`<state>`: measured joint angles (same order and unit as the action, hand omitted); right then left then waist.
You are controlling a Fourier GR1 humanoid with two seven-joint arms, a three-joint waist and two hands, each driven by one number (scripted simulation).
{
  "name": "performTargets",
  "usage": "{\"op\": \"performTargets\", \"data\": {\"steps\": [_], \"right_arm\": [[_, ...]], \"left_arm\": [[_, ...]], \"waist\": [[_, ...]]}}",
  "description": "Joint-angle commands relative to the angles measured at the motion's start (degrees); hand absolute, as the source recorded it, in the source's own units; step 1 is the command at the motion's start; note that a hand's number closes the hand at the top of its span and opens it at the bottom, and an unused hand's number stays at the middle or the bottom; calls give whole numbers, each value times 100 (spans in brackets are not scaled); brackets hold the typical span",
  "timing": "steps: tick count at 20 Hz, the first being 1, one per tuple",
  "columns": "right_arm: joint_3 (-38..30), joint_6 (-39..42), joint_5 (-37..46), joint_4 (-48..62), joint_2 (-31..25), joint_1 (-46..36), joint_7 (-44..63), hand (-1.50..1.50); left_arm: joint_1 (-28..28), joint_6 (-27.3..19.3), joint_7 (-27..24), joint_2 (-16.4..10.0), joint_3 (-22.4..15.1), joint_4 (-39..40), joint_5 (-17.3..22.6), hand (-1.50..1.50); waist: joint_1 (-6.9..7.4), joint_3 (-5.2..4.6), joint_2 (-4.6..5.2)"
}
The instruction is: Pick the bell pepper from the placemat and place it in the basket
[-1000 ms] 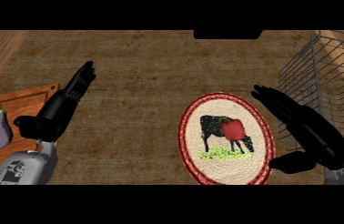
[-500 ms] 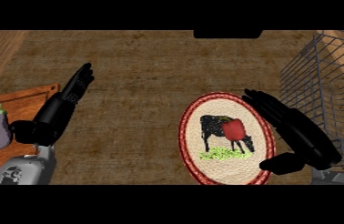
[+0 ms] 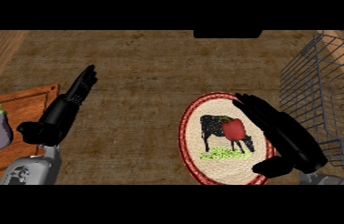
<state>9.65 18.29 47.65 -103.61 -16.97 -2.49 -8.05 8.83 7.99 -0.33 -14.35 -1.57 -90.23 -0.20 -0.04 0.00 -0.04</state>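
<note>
As it rests on the placemat (image 3: 216, 166), bell pepper (image 3: 233, 129) runs near-to-far.

The black right hand (image 3: 285, 134) lies over the right rim of the oval woven placemat with the red border (image 3: 190, 127), hiding that side. The grey wire basket (image 3: 316, 82) runs off the right edge, only part of its mesh showing. On the left, the orange wooden board (image 3: 30, 109) is cut off too, and a greyish sliver (image 3: 4, 129) at the edge shows too little to name.
</note>
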Motion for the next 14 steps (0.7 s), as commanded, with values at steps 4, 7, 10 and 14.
{"op": "performTargets", "data": {"steps": [4,7,10,14], "right_arm": [[-170,94,357,362,44,-288,-106,-150],[289,-17,714,137,421,-82,227,-150],[339,-523,929,607,404,210,-164,-150],[107,-634,1057,1549,585,-546,-202,-150]], "left_arm": [[-334,145,73,127,106,-446,-130,0],[132,304,158,57,255,-28,-136,0],[184,485,2,-91,608,178,118,0],[-246,440,410,174,348,-651,41,0]], "waist": [[20,0,0],[-1,0,0],[-10,0,3],[29,1,2]]}}
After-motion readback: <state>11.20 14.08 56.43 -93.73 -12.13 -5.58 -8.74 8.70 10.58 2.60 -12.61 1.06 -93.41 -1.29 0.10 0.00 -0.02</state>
